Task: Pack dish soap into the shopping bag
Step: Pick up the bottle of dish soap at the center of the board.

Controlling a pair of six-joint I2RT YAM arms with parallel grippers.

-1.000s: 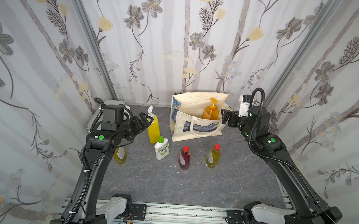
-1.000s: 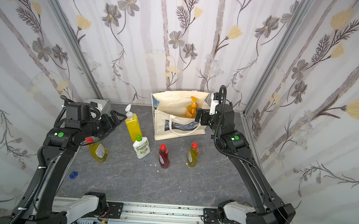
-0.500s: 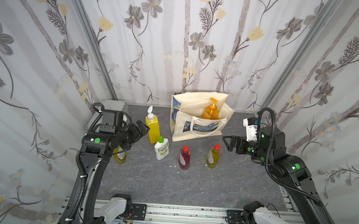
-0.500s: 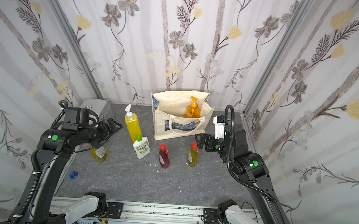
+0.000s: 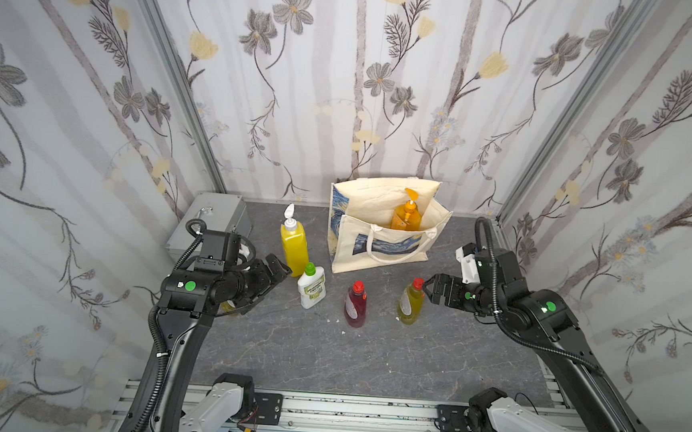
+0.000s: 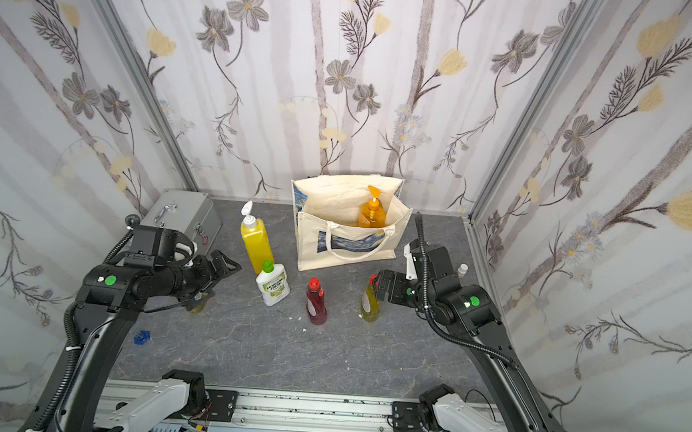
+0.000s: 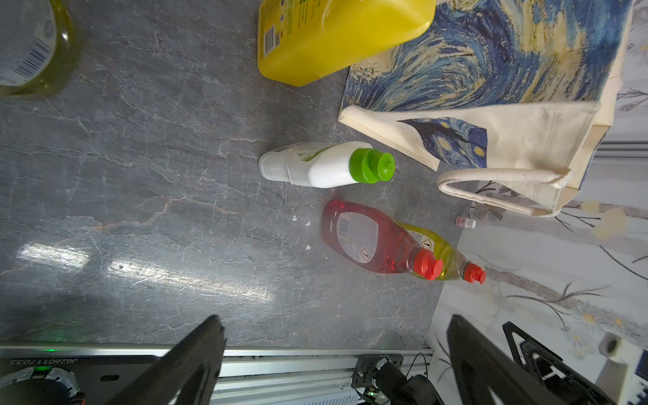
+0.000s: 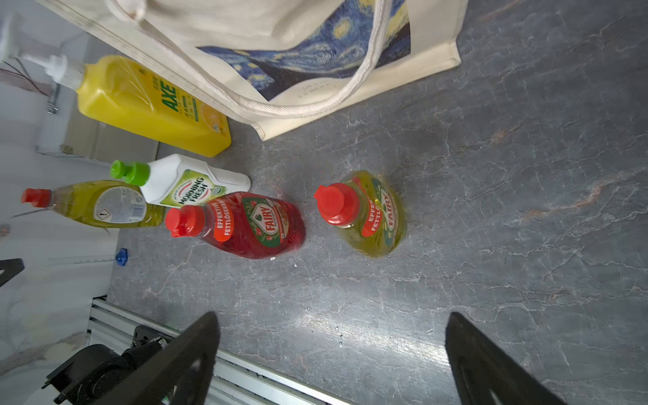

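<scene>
The shopping bag [image 5: 380, 244] stands open at the back with an orange pump bottle [image 5: 407, 217] inside. On the table stand a yellow pump bottle [image 5: 294, 244], a white green-capped bottle [image 5: 311, 287], a dark red bottle [image 5: 355, 307] and a yellow-green bottle [image 5: 410, 305]. Another yellow-green bottle [image 6: 198, 304] is mostly hidden under my left arm. My left gripper [image 5: 280, 268] is open and empty, just left of the yellow and white bottles. My right gripper [image 5: 431, 287] is open and empty, close to the right of the yellow-green bottle's red cap [image 8: 336, 203].
A silver metal case [image 5: 210, 224] sits in the back left corner. A tiny pink white-capped bottle [image 6: 462, 270] stands by the right wall. A small blue piece [image 6: 142, 337] lies front left. Patterned walls close three sides; a metal rail [image 5: 364, 410] runs along the front.
My right arm has come away from the bag's top, down and forward to beside the yellow-green bottle. My left arm has drawn back a little and lowered. Both grippers stayed open.
</scene>
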